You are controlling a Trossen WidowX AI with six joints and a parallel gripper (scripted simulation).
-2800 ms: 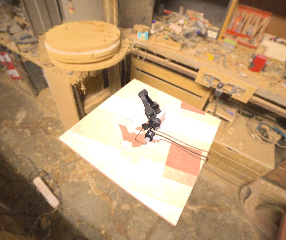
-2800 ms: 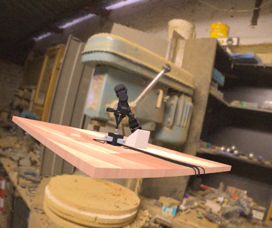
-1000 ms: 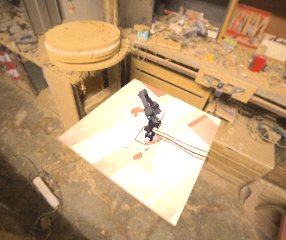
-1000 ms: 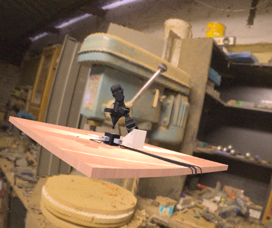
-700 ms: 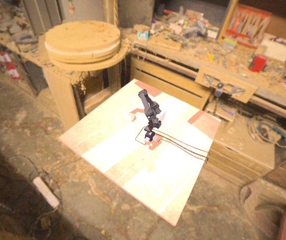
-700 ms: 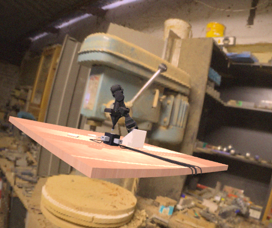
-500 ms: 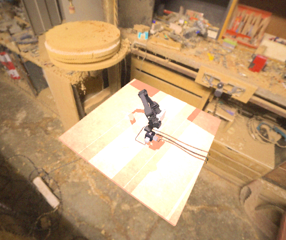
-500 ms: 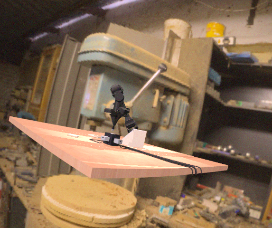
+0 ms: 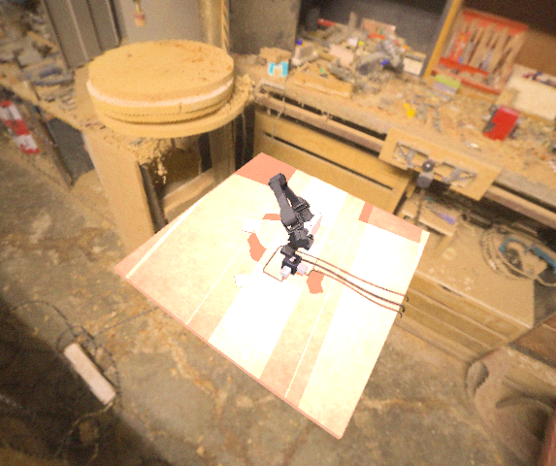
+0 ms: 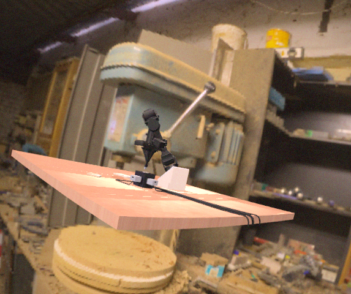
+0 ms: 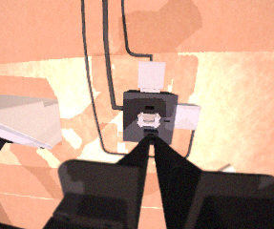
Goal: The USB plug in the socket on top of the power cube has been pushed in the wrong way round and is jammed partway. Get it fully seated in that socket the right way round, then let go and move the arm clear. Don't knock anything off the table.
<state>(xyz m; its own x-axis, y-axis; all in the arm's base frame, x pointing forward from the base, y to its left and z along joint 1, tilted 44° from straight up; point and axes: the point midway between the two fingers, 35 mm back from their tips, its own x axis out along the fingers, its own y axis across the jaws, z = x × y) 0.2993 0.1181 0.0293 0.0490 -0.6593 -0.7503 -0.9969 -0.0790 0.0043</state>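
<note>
The dark power cube [image 9: 290, 265] [image 10: 143, 180] [image 11: 133, 131] stands on the table. My gripper [image 10: 145, 166] [image 11: 151, 140] is above the cube, fingers pointing down, shut on nothing. The plug is in plain view, clear of the fingertips; a tiny pale bit shows under them in the exterior view, just above the cube's top. A small pale piece [image 11: 149, 119] shows at the middle of the cube's top, between dark slots; it is the plug. The plug's way round and depth cannot be read.
Pale blocks [image 11: 151, 75] [image 11: 188, 116] [image 10: 135, 178] [image 10: 152, 182] stick out from the cube's sides. Dark cables [image 11: 106, 57] [image 10: 200, 206] run over the table [image 9: 238, 346] to its edge. A white wedge block [image 10: 177, 179] [image 11: 24, 116] stands beside the cube, near the arm.
</note>
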